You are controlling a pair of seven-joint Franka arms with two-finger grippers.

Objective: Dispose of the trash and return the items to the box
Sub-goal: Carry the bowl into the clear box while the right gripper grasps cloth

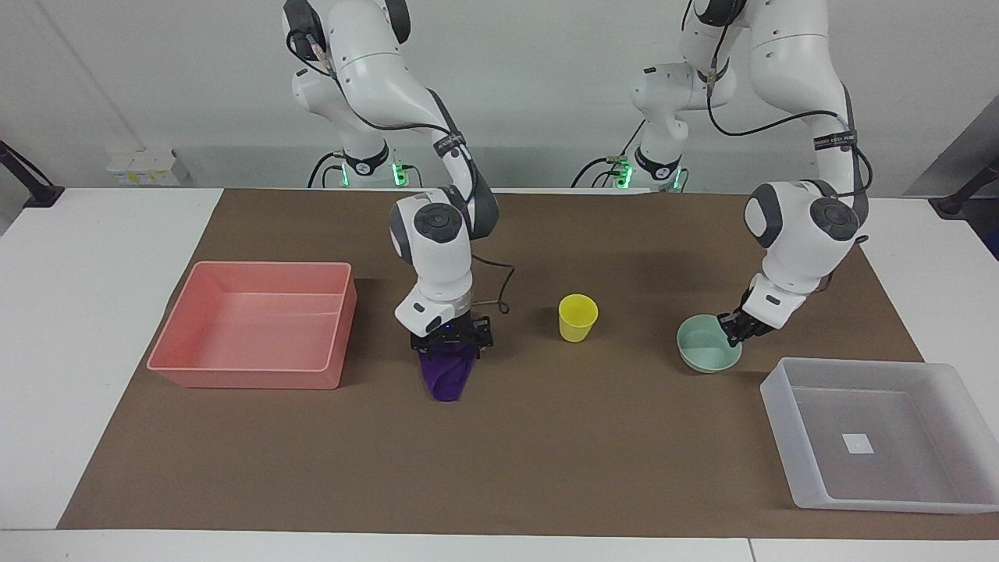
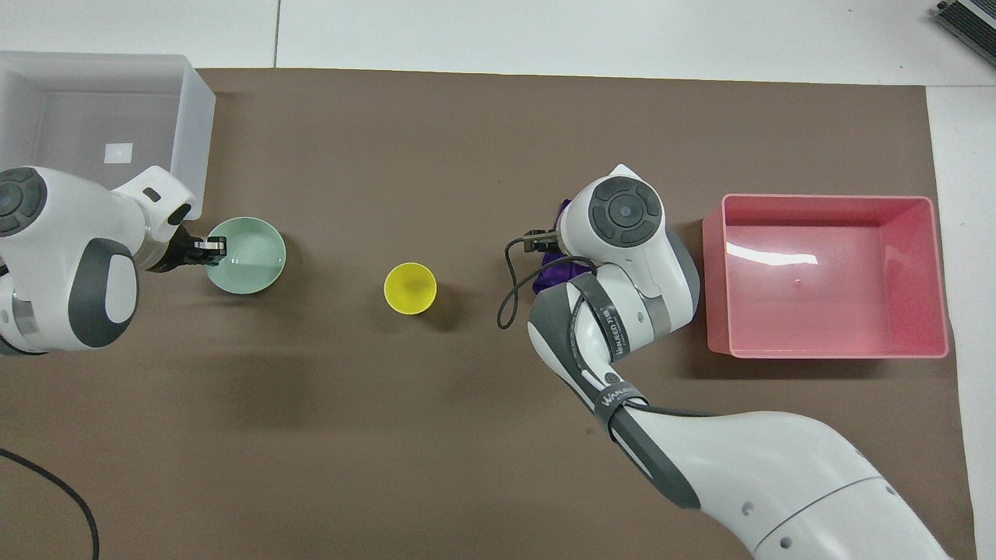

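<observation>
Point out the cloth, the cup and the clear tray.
purple cloth (image 1: 446,378): facing view, its lower folds.
yellow cup (image 1: 577,318): facing view, its side wall.
clear tray (image 1: 780,406): facing view, its wall nearest the bowl.

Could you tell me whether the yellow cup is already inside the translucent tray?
No, the yellow cup stands on the brown mat between the purple cloth and the green bowl, while the translucent tray holds nothing.

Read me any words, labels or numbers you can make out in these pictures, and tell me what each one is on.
"WANJEED": dark band on the right arm, overhead view.
A second band higher up that arm: too blurred to read.
Band on the left arm: lettering too small.
White label in the translucent box: blank.
</observation>
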